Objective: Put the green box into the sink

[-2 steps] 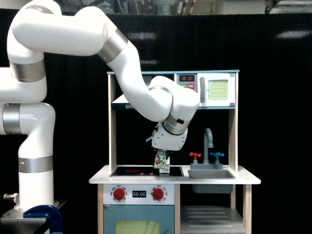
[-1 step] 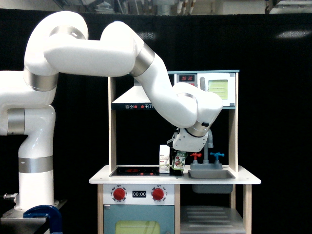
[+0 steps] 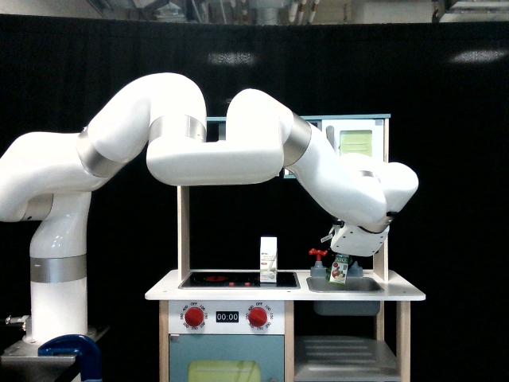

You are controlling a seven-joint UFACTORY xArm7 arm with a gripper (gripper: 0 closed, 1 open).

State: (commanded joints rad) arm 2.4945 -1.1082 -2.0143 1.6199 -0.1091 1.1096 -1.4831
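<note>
Juice carton, the green box (image 3: 339, 270), is clamped in my gripper (image 3: 342, 259) and hangs upright over the sink (image 3: 344, 284), near its middle. Best, I judge, to lower it straight inside the basin walls, clear of the white carton (image 3: 269, 259), then release

You are looking at a lab test rig, not a real kitchen: black curtains are hanging all around behind the arm. Below the gripper (image 3: 347, 253), a toy play kitchen (image 3: 285, 294) is standing, with its small sink (image 3: 346, 284) and painted knobs (image 3: 195, 317).
</note>
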